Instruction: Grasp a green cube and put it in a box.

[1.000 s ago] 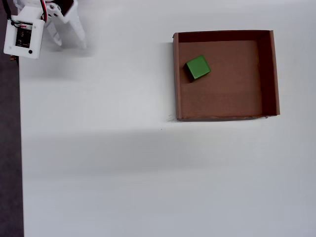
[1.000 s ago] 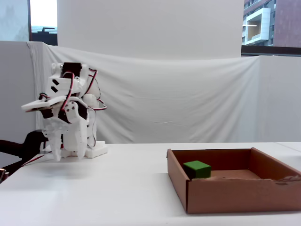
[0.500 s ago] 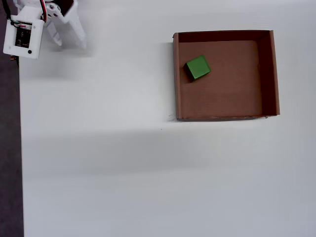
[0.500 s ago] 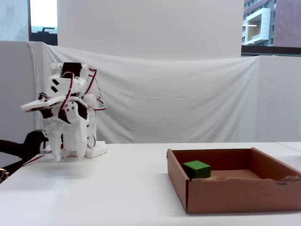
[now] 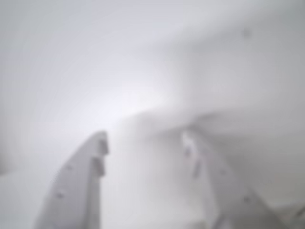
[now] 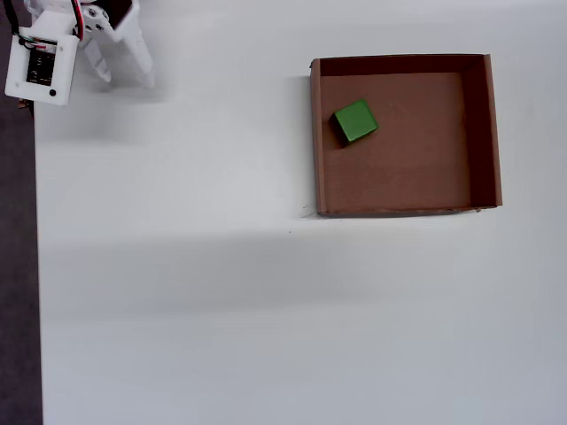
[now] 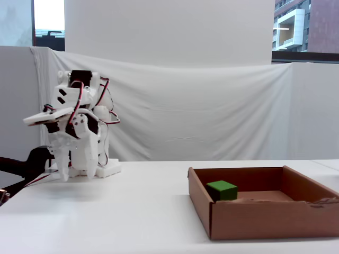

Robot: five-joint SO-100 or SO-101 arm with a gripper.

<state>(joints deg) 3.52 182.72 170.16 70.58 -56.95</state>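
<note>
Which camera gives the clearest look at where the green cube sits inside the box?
The overhead view: the green cube shows whole on the floor of the box, near that view's left wall, toward the upper corner. In the fixed view the cube shows partly, its base behind the front wall. The wrist view is blurred and shows no cube.

You're facing a white surface [image 7: 143, 211], evenly lit, with soft shadows. A white cloth [image 7: 212, 111] is draped across behind it, creased, with a plain white panel [image 7: 169, 32] above. Windows [image 7: 304, 26] at upper right show buildings in daylight. In the overhead view, dark floor [image 6: 16, 266] runs along the left edge.
</note>
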